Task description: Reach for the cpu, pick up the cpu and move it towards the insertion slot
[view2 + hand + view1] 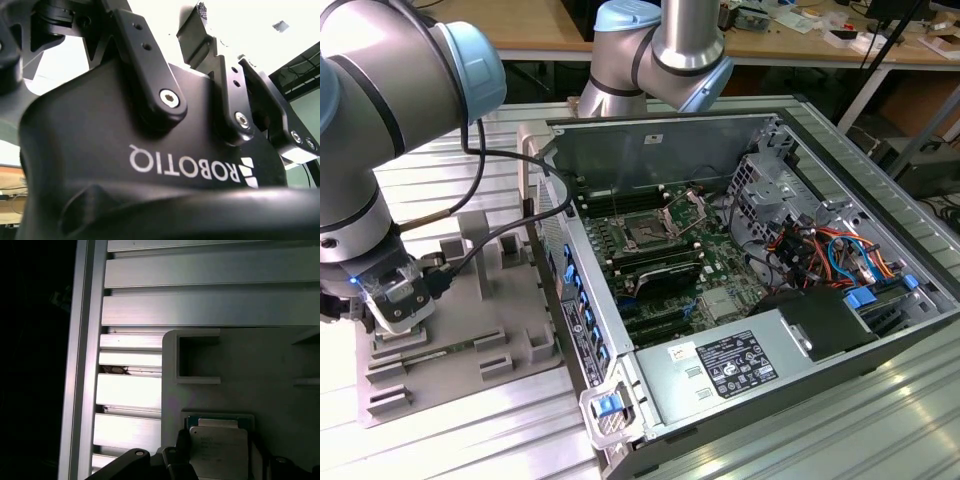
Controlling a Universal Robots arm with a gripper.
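While end effector point(218, 462) straddles cpu point(218, 440) on grey tray point(280, 365), grip cannot be told

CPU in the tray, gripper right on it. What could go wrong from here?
1. The cpu lies close to raised frames of the grey tray; a skewed lift might catch it.
2. The insertion slot sits deep in the open case; a low carry could hit its side wall.
3. The black cable from the gripper loops near that wall and could snag.
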